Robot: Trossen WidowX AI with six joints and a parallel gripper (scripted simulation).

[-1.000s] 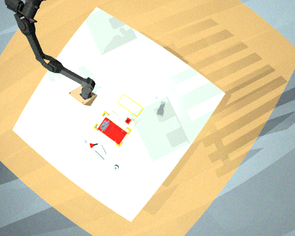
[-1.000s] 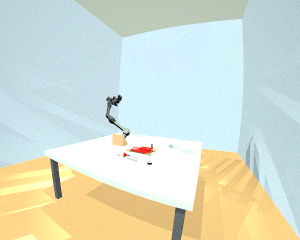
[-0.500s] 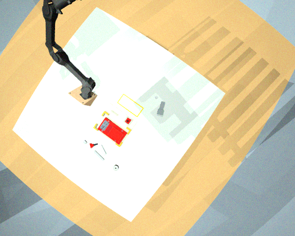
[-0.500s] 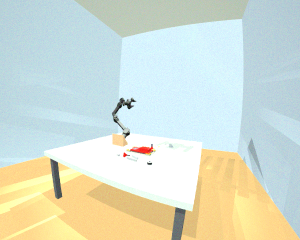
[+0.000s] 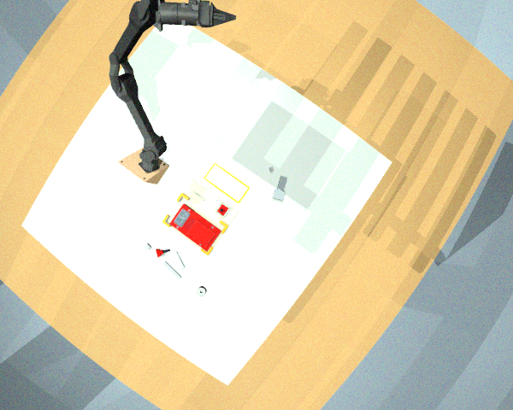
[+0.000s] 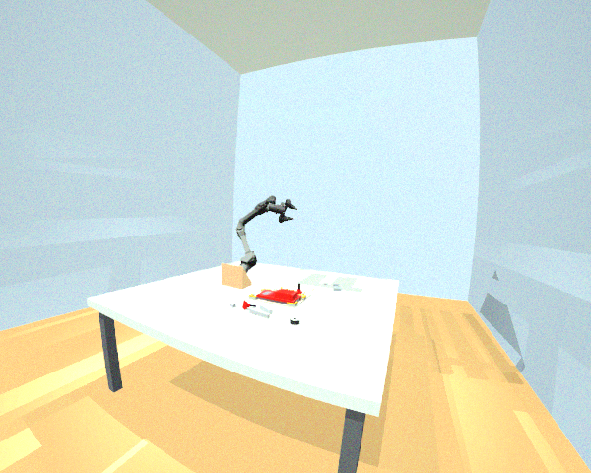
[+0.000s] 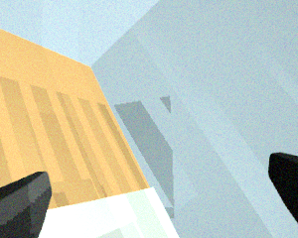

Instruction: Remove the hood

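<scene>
The toy car (image 5: 196, 227) (image 6: 281, 299) is red and sits low on the white table, with a grey window part at one end. A flat raised red panel (image 5: 201, 231) on its other half looks like the hood, in place on the car. The marked area (image 5: 249, 188) is a yellow rectangle outline on the table beside the car, with nothing inside it. My gripper (image 5: 235, 17) (image 6: 294, 214) (image 7: 161, 174) is open and empty, high up and far from the car. The wrist view shows neither the car nor the marked area.
Yellow corner brackets (image 5: 183, 196) surround the car. A red piece with a black post (image 5: 222, 209) (image 6: 299, 288) stands between car and outline. A red cone-like piece (image 5: 160, 253) (image 6: 245, 305), pale bars (image 5: 173, 269), a ring (image 5: 201, 291) (image 6: 294, 321) and a grey part (image 5: 279, 194) lie around.
</scene>
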